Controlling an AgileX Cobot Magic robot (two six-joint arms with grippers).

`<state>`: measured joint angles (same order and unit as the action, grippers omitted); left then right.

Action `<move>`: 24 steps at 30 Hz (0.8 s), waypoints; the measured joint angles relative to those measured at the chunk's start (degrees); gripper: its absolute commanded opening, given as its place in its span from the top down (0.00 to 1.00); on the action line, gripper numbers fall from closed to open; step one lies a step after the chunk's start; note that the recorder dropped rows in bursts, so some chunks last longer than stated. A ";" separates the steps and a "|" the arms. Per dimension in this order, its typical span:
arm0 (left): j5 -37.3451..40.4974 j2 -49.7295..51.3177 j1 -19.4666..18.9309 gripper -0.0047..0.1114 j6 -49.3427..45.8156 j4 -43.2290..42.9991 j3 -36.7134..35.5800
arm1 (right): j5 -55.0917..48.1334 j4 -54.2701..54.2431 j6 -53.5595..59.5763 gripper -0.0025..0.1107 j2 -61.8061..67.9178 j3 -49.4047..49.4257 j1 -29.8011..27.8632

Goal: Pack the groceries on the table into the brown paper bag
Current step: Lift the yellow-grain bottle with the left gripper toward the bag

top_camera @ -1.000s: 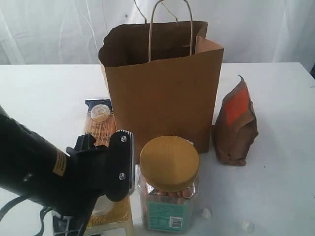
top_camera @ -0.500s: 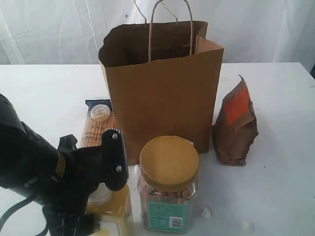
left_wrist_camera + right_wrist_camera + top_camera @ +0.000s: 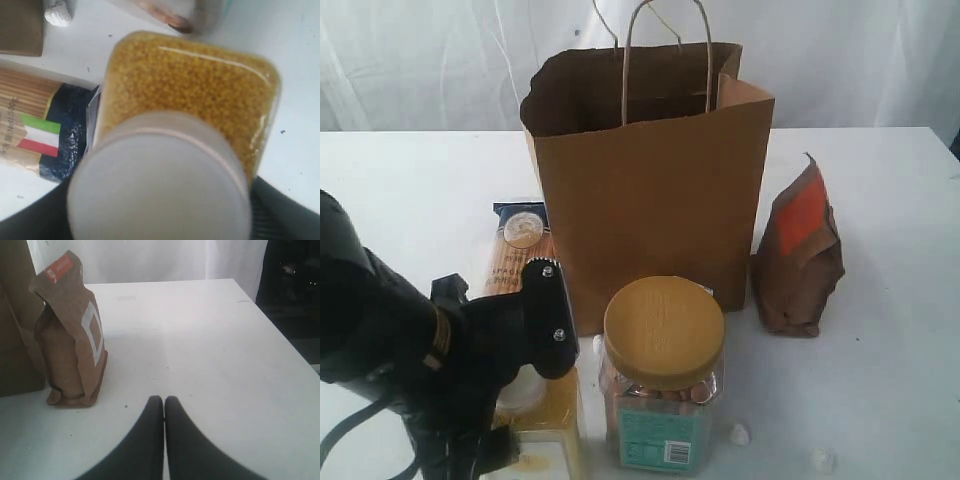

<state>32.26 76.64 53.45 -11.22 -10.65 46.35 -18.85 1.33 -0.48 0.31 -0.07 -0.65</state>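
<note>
The white-capped bottle of yellow grain (image 3: 548, 432) stands at the front left of the table (image 3: 880, 350). My left gripper (image 3: 526, 382) is down over its top. In the left wrist view the cap (image 3: 160, 185) sits in the gap, and a dark finger (image 3: 280, 210) is closing in on each side of it. The spaghetti packet (image 3: 515, 250) lies just behind, against the brown paper bag (image 3: 650, 180), which stands open. The yellow-lidded jar (image 3: 663, 370) stands right of the bottle. The brown pouch (image 3: 800, 255) stands right of the bag. My right gripper (image 3: 164, 402) is shut and empty, low over bare table near the pouch (image 3: 72, 350).
Small white lumps (image 3: 739, 434) lie on the table to the right of the jar, with another (image 3: 823, 460) further right. A white curtain hangs behind the table. The table's right edge (image 3: 280, 335) shows in the right wrist view.
My left gripper has drawn back to the left and settled lower over the bottle's cap, and its jaws are closing in on it. Nothing else moved.
</note>
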 measured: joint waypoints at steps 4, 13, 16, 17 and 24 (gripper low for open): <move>5.67 -3.14 0.12 0.96 0.10 -1.31 2.59 | 0.00 0.00 0.00 0.98 0.00 0.00 0.00; 12.63 -14.19 0.12 0.96 0.44 -2.64 13.38 | 0.00 0.00 0.00 0.98 0.00 0.00 0.00; 12.52 -17.73 0.12 0.96 0.65 -2.50 16.50 | 0.00 0.00 0.00 0.98 0.00 0.00 0.00; 12.68 -18.85 0.12 0.96 0.65 -2.50 17.64 | 0.00 0.00 0.00 0.98 0.00 0.00 0.00; 10.96 -25.60 0.12 0.96 0.65 -2.40 22.92 | 0.00 0.00 0.00 0.98 0.00 0.00 0.00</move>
<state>43.22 51.04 53.57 -10.57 -13.05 69.27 -18.85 1.33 -0.48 0.31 -0.07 -0.65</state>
